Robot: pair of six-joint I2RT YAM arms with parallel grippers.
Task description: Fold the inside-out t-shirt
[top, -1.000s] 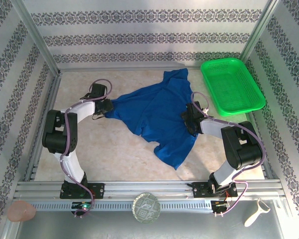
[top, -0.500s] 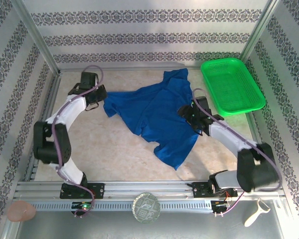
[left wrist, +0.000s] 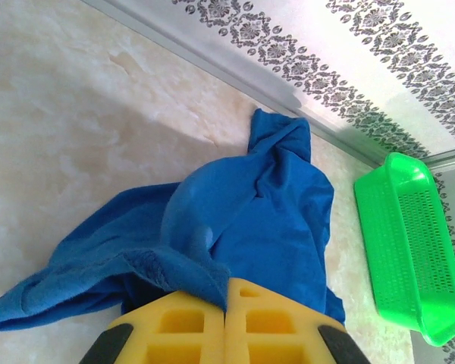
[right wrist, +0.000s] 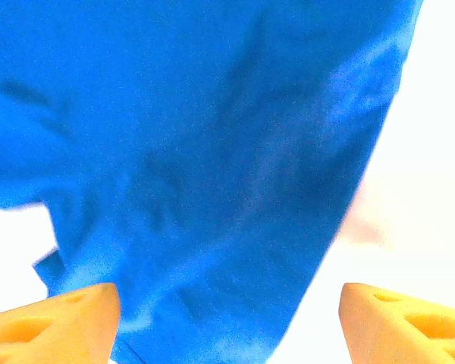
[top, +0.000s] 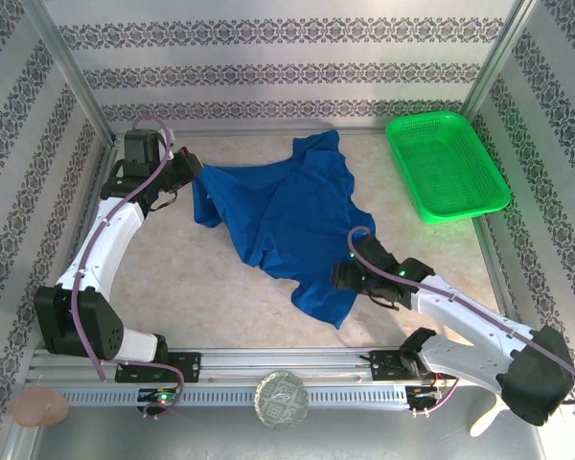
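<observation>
The t-shirt [top: 287,220] lies crumpled across the desk [top: 220,278]. The left end effector [top: 192,175] is clamped on its far-left corner, and the right end effector [top: 341,278] hangs wide open, empty, over the near hem. It looks like the spreading stage; next the right must pinch that hem.

The overhead view is bright and evenly lit, with only faint shadows on the table [top: 220,287]. The left wrist view is sharp, and a soft grey shadow falls beside the t-shirt [left wrist: 265,220]. In the right wrist view the t-shirt is blurred and the table is washed out to white.
</observation>
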